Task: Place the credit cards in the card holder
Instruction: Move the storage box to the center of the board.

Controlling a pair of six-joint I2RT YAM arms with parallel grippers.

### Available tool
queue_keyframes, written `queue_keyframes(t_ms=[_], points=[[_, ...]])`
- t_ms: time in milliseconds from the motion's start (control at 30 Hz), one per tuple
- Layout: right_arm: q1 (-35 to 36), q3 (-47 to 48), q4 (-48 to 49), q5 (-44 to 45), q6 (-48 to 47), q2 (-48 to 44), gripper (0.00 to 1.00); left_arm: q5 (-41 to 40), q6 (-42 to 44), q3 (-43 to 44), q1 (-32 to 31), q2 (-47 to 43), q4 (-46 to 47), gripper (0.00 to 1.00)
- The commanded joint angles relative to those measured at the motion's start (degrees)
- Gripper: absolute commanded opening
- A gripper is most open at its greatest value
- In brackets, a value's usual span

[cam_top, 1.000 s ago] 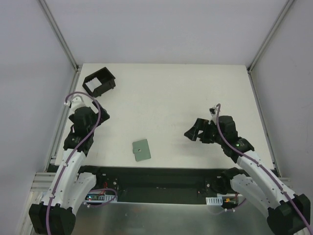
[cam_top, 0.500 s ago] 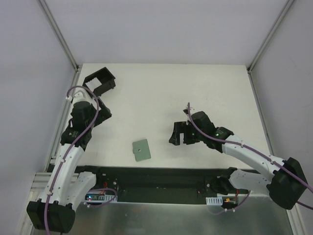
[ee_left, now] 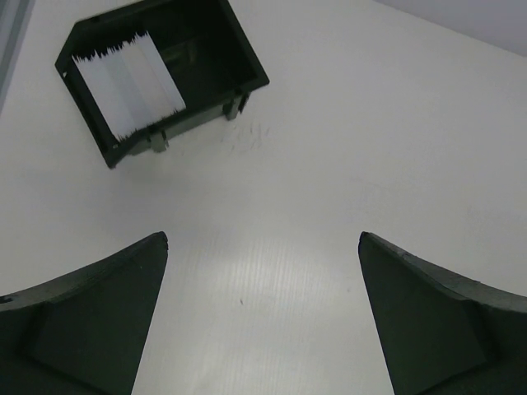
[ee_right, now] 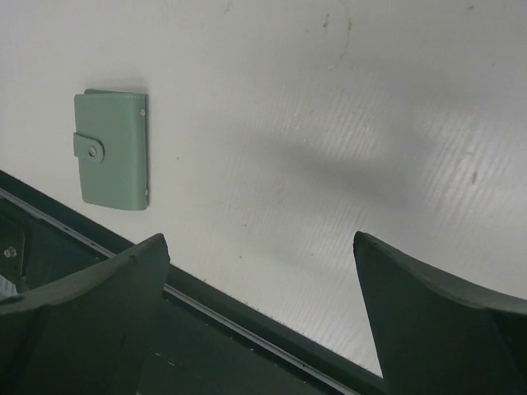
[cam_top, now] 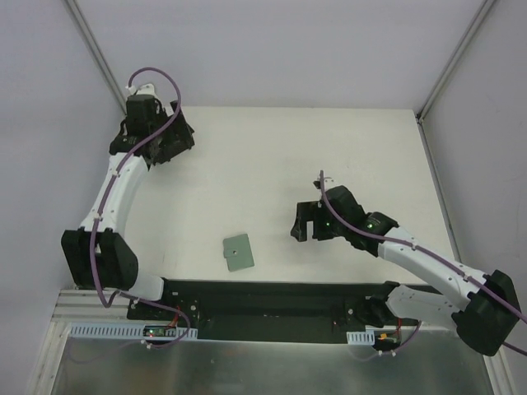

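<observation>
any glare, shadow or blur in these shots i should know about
Left wrist view: the card holder is sharp, and the white patch inside it is cards, not glare. Right wrist view: a soft grey shadow lies across the table, while the green case is crisp. Top view: even light, with a sheen on the metal plate.

**Site: robotics lab test cell**

White table (cam_top: pixel 272 164) enclosed by plain pale panels (cam_top: pixel 272 49) on metal frame posts (cam_top: pixel 99 58). Two robot arms (cam_top: pixel 420 259) bolted to a black base plate (cam_top: pixel 272 300) at the near edge, purple cables (cam_top: pixel 153 72) run exposed. Small boards (cam_top: pixel 160 331) by the bases, probably bare electronics; view too small to confirm.
</observation>
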Motion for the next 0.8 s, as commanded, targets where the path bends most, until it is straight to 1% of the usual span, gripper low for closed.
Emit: queue_keyframes(t_ms=[0,67,133,233,333,400,567,767], points=[[0.3,1.8,-4.1,6.4,-2.2,-4.0,0.96,10.6,3.4,9.4,6.1,7.9,2.6,0.99],[0.2,1.6,-5.6,7.9,-2.3,-5.6,0.96,12.9,5.0,13.0,7.7,12.7,3.3,0.99],[0.2,1.0,-6.6,9.4,-2.4,-7.2,0.96,14.9,8.5,17.0,8.3,17.3,3.4,0.99],[0.2,-0.8,-7.0,11.1,-2.5,-10.4,0.96,15.3,12.7,21.5,8.6,24.0,3.7,0.99],[0.2,-2.2,-7.5,12.9,-2.5,-13.0,0.96,18.2,12.6,23.4,9.6,28.3,4.1,0.99],[0.1,-3.0,-7.8,14.0,-2.5,-14.5,0.96,21.8,12.5,25.3,10.3,31.2,4.1,0.99],[0.0,-3.9,-9.7,15.8,-2.6,-16.5,0.96,27.9,12.1,29.8,10.8,37.7,5.1,0.99],[0.1,-4.9,-10.4,16.7,-2.3,-16.6,0.96,30.5,11.8,33.0,10.8,43.0,6.4,0.99]])
